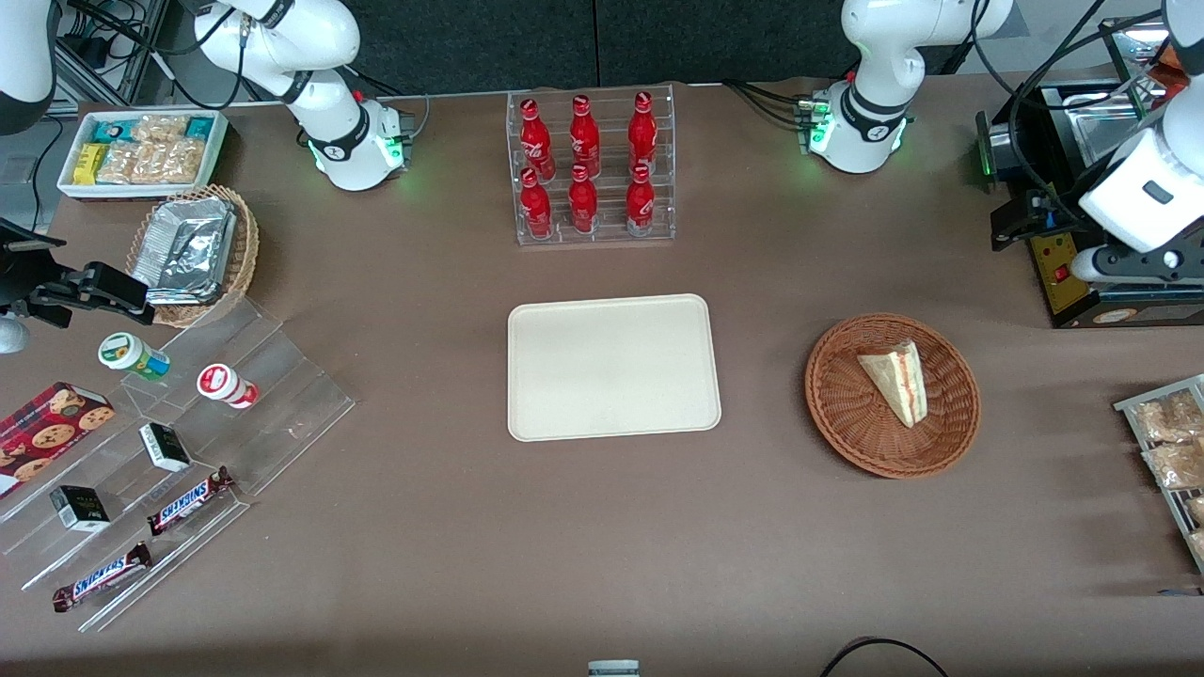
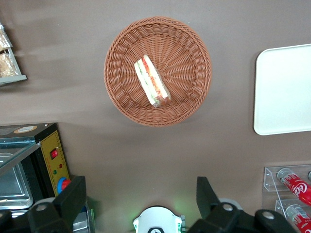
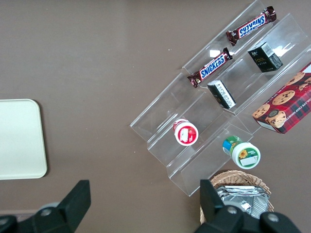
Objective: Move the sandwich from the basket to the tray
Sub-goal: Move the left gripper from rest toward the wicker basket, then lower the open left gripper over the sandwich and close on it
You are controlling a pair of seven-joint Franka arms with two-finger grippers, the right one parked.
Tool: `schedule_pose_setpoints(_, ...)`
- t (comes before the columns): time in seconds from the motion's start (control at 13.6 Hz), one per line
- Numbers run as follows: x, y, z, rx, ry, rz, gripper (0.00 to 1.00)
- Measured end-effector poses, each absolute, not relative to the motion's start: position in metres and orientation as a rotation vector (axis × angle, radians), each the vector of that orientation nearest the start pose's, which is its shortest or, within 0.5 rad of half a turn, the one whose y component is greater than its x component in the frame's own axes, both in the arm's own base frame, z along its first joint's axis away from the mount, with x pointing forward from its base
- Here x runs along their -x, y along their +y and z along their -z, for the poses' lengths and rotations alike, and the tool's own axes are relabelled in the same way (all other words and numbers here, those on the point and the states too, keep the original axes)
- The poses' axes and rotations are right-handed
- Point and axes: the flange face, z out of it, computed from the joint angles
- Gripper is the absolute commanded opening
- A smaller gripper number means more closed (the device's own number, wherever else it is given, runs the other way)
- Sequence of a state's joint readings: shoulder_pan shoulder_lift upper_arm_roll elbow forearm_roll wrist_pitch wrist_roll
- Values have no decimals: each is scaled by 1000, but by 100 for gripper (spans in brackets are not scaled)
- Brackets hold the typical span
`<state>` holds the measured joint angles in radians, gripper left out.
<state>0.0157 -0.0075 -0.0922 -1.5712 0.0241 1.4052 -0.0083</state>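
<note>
1. The sandwich (image 1: 895,380) lies on its side in the basket (image 1: 847,414), near the basket's middle, its striped cut edge turned toward the working arm's end of the table (image 1: 470,564).
2. The basket stands on the table beside the tray (image 1: 611,367), apart from it, toward the working arm's end.
3. The tray sits mid-table with nothing on it, nearer the front camera than the rack (image 1: 593,169) of red bottles (image 1: 583,136).
4. The gripper (image 2: 138,199) hangs high above the table, over bare cloth between the basket and the arm's base (image 1: 861,132), touching nothing. Its two fingers (image 2: 73,196) are spread wide with nothing between them.
5. In the wrist view the sandwich (image 2: 152,81) shows well clear of the fingers, and the basket (image 2: 189,97) and tray (image 2: 284,90) are both apart from the gripper.
6. A black machine (image 1: 1072,254) with a yellow panel stands at the table's edge at the working arm's end.
</note>
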Motion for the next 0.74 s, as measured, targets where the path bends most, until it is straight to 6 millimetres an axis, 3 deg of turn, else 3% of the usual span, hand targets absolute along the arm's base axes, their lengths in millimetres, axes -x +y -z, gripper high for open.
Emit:
schedule_pose_setpoints(0.22,-532,-37,-613,3097,59,-252,100)
schedule_pose_setpoints(0.37,-533,-36,-593,3089,-9,-294,100)
schedule_pose_setpoints(0.74,-541,-35,-479,3086,-138,-249,100)
